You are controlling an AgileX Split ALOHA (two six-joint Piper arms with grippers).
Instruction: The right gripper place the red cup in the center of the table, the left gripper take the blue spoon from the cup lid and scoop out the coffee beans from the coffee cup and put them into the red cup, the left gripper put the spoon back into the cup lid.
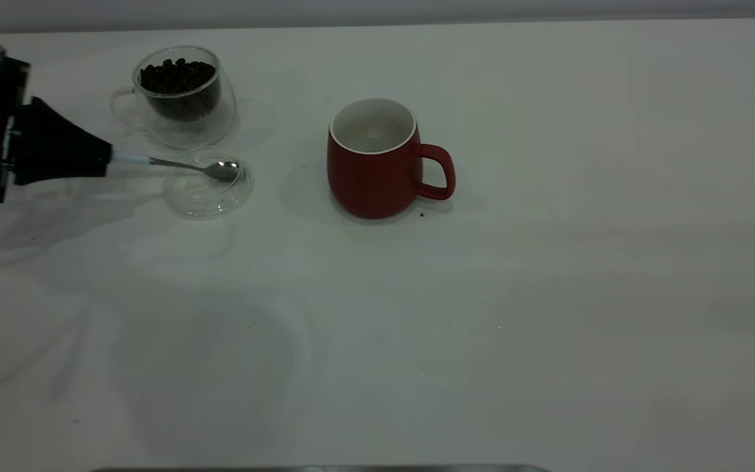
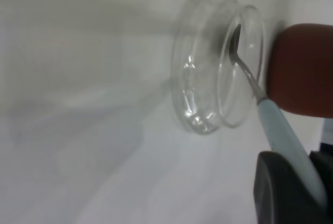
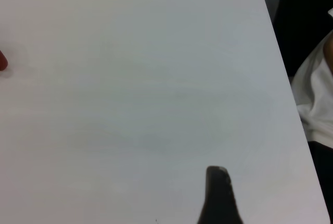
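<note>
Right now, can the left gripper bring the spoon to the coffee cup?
Probably yes. The left gripper holds the blue spoon over the cup lid; the coffee cup stands open just behind, nothing between.

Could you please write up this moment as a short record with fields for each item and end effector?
red cup: upright near the table's middle, handle toward the right arm's side, no beans visible inside
coffee cup: behind the lid, holding coffee beans
cup lid: flat on the table, in front of the coffee cup
blue spoon: bowl over the lid, handle in the left end effector
left end effector: shut on the spoon handle
right end effector: over bare table, away from the items
</note>
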